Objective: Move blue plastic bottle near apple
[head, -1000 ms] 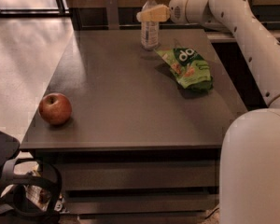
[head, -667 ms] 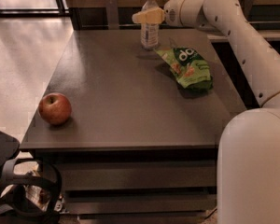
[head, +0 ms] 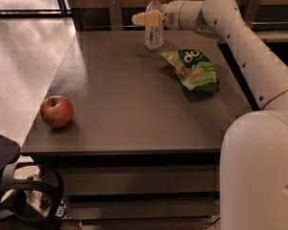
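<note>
The blue plastic bottle (head: 154, 36), clear with a white cap and a pale label, stands upright at the far edge of the dark table (head: 134, 109). My gripper (head: 143, 18), with yellow tips, reaches in from the right at the bottle's upper body and partly covers it. The red apple (head: 56, 111) sits near the table's front left corner, far from the bottle and from the gripper.
A green snack bag (head: 194, 70) lies flat just right of the bottle, under my white arm (head: 240, 37). The robot's white body (head: 259, 171) fills the lower right. A dark chair (head: 5, 176) stands at the lower left by the table's front edge.
My gripper has moved a little to the left, so its yellow tips now reach past the bottle. The bottle, the apple and the bag have not moved.
</note>
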Action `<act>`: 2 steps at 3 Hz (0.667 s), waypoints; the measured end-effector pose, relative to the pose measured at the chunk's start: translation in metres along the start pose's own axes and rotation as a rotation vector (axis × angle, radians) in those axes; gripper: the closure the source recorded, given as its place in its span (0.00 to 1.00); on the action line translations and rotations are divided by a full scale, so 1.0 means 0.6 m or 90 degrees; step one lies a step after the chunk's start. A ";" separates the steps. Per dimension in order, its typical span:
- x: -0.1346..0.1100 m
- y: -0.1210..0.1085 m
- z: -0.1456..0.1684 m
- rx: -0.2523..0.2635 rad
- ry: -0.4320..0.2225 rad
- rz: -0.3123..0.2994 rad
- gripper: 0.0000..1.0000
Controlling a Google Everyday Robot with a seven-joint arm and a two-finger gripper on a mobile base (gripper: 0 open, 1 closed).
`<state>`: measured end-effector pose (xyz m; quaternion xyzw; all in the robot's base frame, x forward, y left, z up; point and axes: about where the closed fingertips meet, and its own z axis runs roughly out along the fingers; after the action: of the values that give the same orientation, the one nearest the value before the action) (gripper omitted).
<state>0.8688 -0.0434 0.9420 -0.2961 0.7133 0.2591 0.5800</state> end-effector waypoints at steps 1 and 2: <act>0.002 0.004 0.006 -0.004 0.001 0.001 0.51; 0.004 0.007 0.010 -0.006 0.002 0.001 0.74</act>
<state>0.8694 -0.0363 0.9385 -0.2984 0.7132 0.2626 0.5774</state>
